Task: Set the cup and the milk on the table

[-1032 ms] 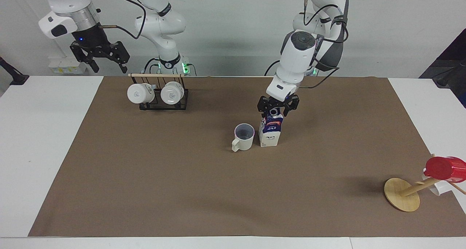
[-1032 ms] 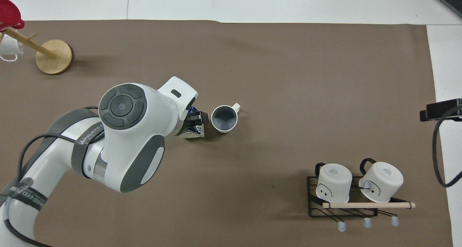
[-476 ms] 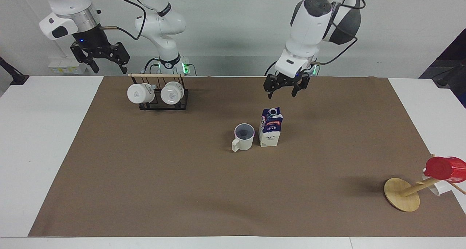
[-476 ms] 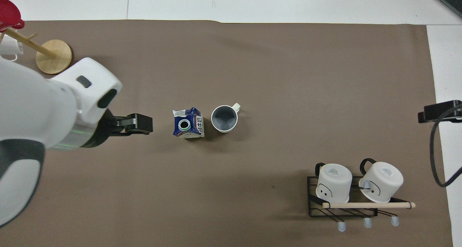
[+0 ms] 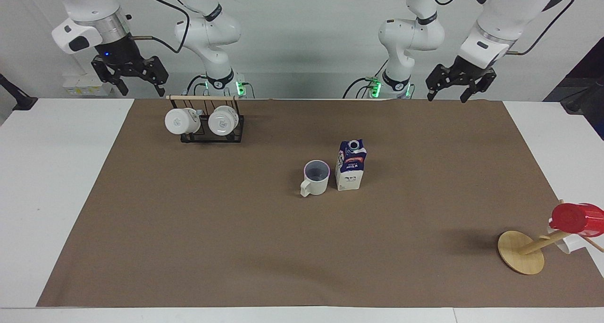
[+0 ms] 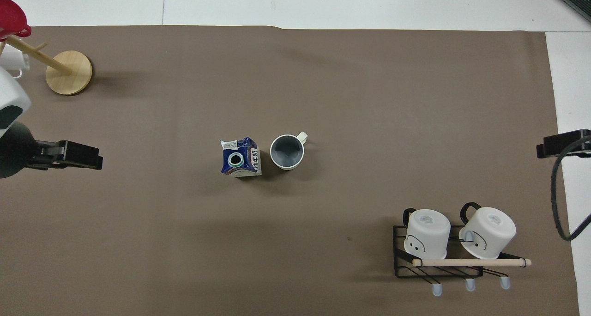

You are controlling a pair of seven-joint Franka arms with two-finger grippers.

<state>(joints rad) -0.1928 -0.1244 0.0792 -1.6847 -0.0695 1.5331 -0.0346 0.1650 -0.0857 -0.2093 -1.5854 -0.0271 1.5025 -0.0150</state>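
The milk carton (image 5: pixel 351 165), dark blue above and white below, stands upright in the middle of the brown mat on the table (image 5: pixel 188 228). The cream-white cup (image 5: pixel 315 177) stands upright right beside it, toward the right arm's end, handle pointing away from the robots. Both also show in the overhead view, the milk (image 6: pixel 240 158) and the cup (image 6: pixel 287 152). My left gripper (image 5: pixel 451 92) is open and empty, raised over the mat toward the left arm's end; it also shows in the overhead view (image 6: pixel 81 154). My right gripper (image 5: pixel 140 83) is open and empty, raised by the mug rack.
A black wire rack (image 5: pixel 205 130) holding two white mugs stands near the robots toward the right arm's end; it shows in the overhead view too (image 6: pixel 450 260). A tilted wooden stand (image 5: pixel 521 252) with a red cup (image 5: pixel 573 217) sits at the left arm's end, far from the robots.
My left gripper let go of the milk's top, rose and swung away to the left arm's end. The milk and the cup stayed in place. The right arm barely moved.
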